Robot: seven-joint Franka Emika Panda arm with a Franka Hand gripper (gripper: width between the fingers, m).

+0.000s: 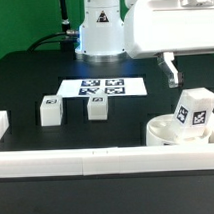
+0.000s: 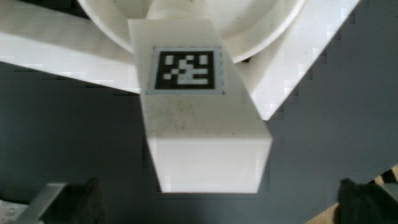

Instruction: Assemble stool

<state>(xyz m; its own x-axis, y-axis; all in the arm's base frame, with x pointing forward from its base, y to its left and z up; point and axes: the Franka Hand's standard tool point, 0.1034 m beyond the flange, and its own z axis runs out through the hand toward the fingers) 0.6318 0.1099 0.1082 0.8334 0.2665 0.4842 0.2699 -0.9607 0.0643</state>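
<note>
The round white seat [image 1: 174, 133] lies at the exterior view's right, against the front rail. One white leg [image 1: 195, 110] with a square tag stands on it, slightly tilted. Two more tagged legs [image 1: 49, 110] [image 1: 97, 107] stand apart on the black table. My gripper [image 1: 170, 71] hangs right above the leg on the seat, touching nothing. In the wrist view the gripper [image 2: 217, 206] is open and empty. Its dark fingers [image 2: 71, 202] sit wide apart, short of the end of the leg [image 2: 196, 110]. The seat [image 2: 267, 25] lies beyond it.
The marker board [image 1: 99, 88] lies flat behind the two loose legs. A long white rail [image 1: 87, 161] runs along the front, with another rail piece [image 1: 1, 125] at the exterior view's left. The robot base [image 1: 100, 30] stands at the back. Rails [image 2: 306, 82] meet in a corner beside the seat.
</note>
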